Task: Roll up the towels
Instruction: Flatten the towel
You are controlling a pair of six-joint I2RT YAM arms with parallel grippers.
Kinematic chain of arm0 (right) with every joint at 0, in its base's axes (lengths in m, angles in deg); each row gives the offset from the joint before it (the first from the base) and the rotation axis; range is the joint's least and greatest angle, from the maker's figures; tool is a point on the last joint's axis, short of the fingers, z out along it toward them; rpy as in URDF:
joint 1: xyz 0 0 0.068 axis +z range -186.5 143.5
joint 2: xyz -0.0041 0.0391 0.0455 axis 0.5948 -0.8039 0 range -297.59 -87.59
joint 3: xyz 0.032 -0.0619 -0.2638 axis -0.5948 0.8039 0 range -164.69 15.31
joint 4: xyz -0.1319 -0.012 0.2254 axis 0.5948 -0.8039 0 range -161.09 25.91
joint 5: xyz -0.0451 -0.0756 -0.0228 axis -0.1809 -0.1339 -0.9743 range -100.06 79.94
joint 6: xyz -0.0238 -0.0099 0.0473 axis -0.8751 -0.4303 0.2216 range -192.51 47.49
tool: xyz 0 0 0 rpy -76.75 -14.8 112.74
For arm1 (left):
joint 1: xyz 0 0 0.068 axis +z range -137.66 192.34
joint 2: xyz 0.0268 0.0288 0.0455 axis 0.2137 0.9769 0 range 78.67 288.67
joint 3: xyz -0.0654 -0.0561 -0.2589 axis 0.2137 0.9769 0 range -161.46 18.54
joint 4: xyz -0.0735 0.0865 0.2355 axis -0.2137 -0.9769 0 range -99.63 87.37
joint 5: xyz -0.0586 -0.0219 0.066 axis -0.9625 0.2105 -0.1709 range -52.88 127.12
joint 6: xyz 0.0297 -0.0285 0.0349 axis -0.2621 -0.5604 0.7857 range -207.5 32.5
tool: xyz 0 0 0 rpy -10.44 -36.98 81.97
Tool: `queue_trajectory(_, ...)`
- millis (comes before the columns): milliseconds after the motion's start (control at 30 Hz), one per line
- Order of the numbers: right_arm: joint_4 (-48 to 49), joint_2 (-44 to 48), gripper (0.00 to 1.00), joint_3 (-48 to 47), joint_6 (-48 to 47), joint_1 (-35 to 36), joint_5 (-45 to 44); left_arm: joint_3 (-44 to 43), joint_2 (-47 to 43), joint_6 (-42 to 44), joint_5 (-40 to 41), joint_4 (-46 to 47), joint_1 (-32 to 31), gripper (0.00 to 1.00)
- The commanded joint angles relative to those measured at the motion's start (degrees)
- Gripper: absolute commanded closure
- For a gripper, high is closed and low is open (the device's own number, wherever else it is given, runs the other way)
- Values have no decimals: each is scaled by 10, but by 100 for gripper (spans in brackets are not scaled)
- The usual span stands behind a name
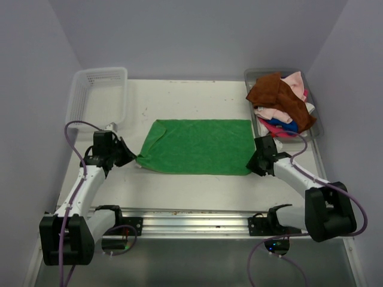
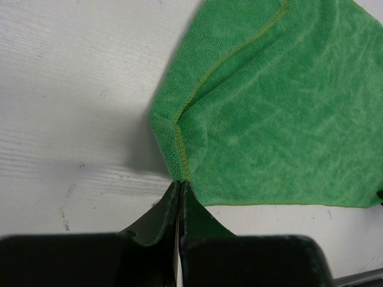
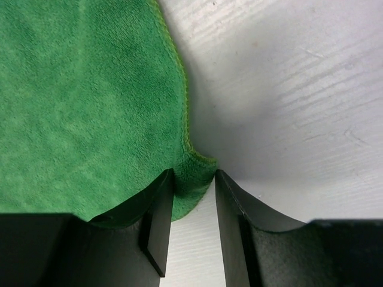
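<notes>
A bright green towel (image 1: 194, 146) lies spread flat in the middle of the table. My left gripper (image 1: 128, 156) is at its near-left corner, jaws pressed together on the towel's edge (image 2: 181, 173), which rises in a small fold. My right gripper (image 1: 254, 161) is at the near-right corner. Its fingers (image 3: 160, 197) stand a little apart with the towel's corner (image 3: 194, 170) bunched between them. More towels are heaped at the back right: a rust brown one (image 1: 275, 92) on top, pale pink (image 1: 293, 81) and blue (image 1: 281, 127) under it.
The heap sits in a clear grey tray (image 1: 315, 128) at the back right. A white mesh basket (image 1: 99, 89) stands at the back left. Purple walls close in the table on three sides. A metal rail (image 1: 191, 215) with the arm bases runs along the near edge.
</notes>
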Motion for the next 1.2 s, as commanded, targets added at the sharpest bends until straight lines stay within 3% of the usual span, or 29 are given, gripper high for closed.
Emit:
queue_trajectory(0,-28,30,67,10,10,-3,-6,-16,-6,-6,-6,15,4,100)
queue_trajectory(233,-33,59,70,29,10,-2,-1,-14,-4,-6,-12,18,4,100)
queue_trajectory(333,-28,60,76,36,10,-2,-1,-11,-6,-5,-14,18,4,100)
queue_trajectory(533,-30,65,100,31,7,-2,-8,-8,-13,-4,-16,14,4,100)
queue_trajectory(733,-76,91,100,-40,-15,-3,-16,-41,-12,-3,-22,3,4,100)
queue_trajectory(1167,-199,119,100,-399,-105,-7,-93,-435,80,-24,-80,-50,31,100)
